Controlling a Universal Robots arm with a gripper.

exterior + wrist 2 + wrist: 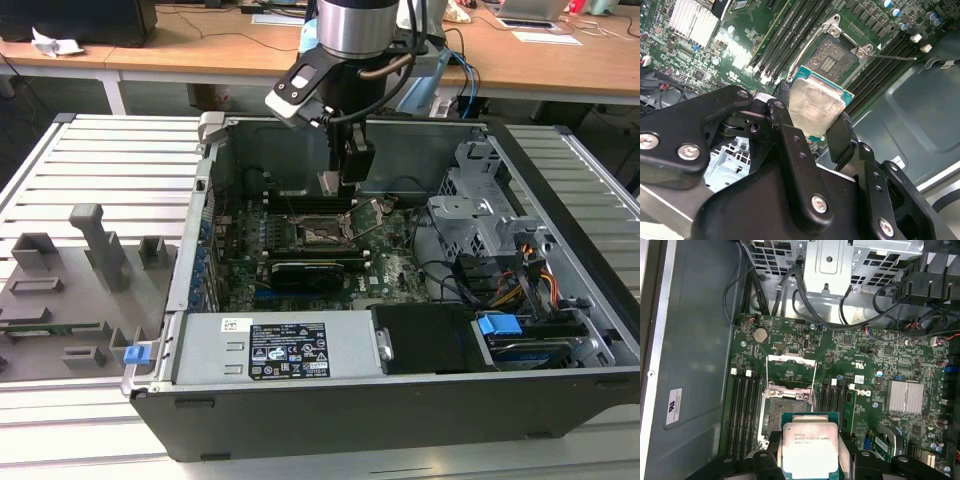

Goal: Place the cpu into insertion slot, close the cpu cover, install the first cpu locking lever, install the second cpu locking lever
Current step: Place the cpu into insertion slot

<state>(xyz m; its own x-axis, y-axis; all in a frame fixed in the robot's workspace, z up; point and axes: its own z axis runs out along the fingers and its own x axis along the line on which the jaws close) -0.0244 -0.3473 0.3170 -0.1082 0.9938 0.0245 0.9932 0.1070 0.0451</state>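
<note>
My gripper (336, 182) hangs inside the open computer case, shut on the cpu (330, 183), a flat square chip with a silvery top. In both wrist views the cpu (816, 106) (810, 447) sits between the two black fingers (782, 97) (766, 460). It is held above the board, apart from the insertion slot (789, 406) (832, 54) (320, 233), whose dark pin field lies bare. The cpu cover (791, 359) (374, 213) is swung up and open at the slot's edge nearer the drive cage. A thin lever wire (896, 58) sticks out beside the slot.
Long memory slots (742, 412) flank the slot on both sides. A black card (308, 268) lies on the board nearer the power supply (275, 350). A silver drive cage (480, 215) with cables stands at the exterior view's right. Grey fixtures (90, 250) sit outside the case.
</note>
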